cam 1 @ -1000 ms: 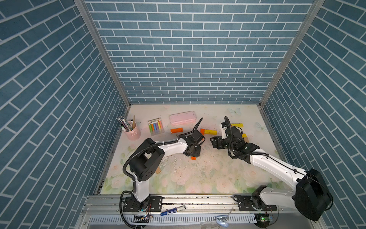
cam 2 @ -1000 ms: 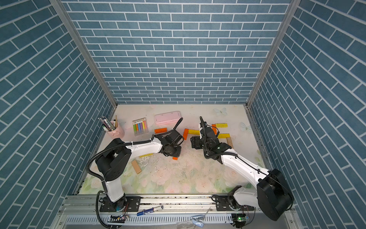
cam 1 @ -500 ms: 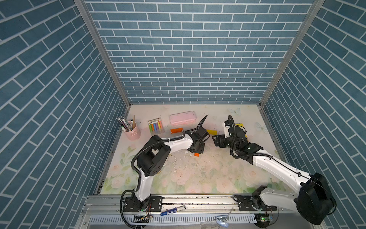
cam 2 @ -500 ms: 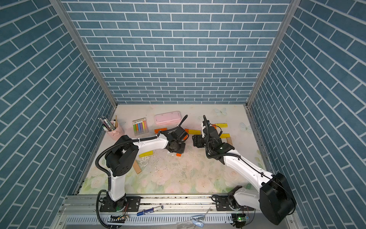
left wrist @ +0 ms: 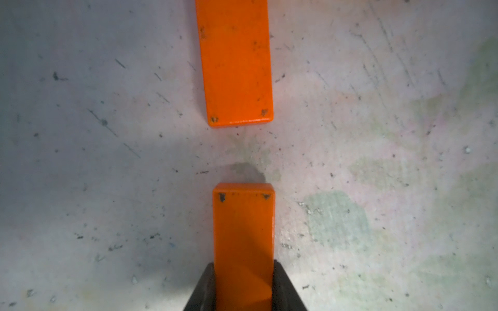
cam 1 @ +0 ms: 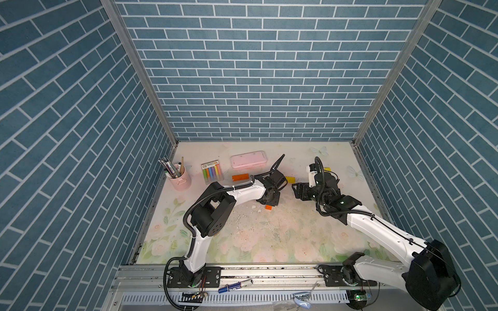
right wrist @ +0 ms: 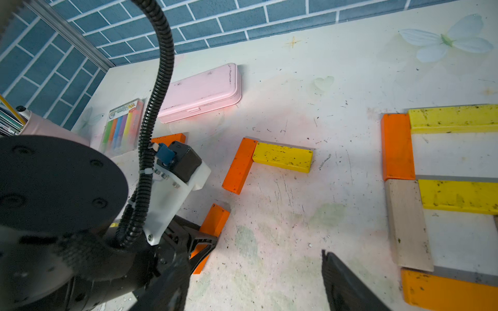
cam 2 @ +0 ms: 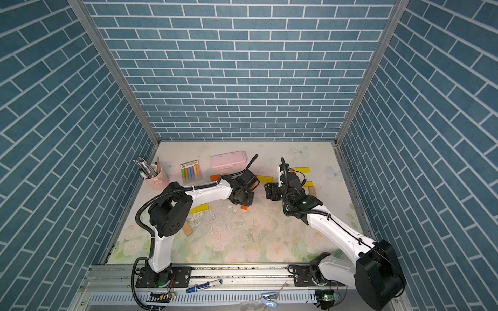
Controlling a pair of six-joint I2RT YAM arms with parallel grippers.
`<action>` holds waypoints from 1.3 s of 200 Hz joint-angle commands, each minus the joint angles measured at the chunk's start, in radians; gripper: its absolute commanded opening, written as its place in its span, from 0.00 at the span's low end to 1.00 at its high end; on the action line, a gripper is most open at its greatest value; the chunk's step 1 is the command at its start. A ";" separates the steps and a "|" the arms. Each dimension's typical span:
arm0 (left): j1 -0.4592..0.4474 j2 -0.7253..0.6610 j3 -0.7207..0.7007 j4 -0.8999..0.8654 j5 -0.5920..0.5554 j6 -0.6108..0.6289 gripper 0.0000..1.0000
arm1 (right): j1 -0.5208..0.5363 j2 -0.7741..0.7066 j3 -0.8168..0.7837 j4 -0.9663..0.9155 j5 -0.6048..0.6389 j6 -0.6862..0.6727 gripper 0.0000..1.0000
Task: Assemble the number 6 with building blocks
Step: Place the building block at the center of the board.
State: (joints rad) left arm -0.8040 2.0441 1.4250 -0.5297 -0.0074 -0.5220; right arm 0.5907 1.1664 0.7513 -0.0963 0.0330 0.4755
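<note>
mid-placement, looks like: clamping an orange block (left wrist: 243, 229) in the left gripper (left wrist: 244, 289), with the right gripper (right wrist: 256, 282) spread, empty. next, probably: squaring it against the laid blocks (right wrist: 407, 223).

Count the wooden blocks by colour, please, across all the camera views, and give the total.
Orange blocks: 5, one of them held by the left gripper
Yellow blocks: 4
Tan blocks: 3
Total: 12
</note>
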 commanded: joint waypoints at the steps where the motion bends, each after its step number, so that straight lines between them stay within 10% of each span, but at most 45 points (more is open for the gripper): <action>1: 0.004 0.028 0.031 -0.037 -0.030 0.006 0.25 | -0.008 -0.019 -0.017 -0.006 -0.002 0.026 0.78; 143: 0.018 0.037 0.072 -0.042 -0.026 -0.005 0.31 | -0.023 -0.030 -0.020 -0.028 -0.012 0.031 0.78; 260: 0.150 -0.484 -0.323 0.131 0.038 -0.049 0.77 | 0.021 0.147 0.160 -0.202 0.080 0.141 0.78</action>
State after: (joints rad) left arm -0.6880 1.6131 1.1881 -0.4149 0.0296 -0.5728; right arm 0.5808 1.2209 0.8440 -0.2211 0.0669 0.5259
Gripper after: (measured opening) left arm 0.735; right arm 0.782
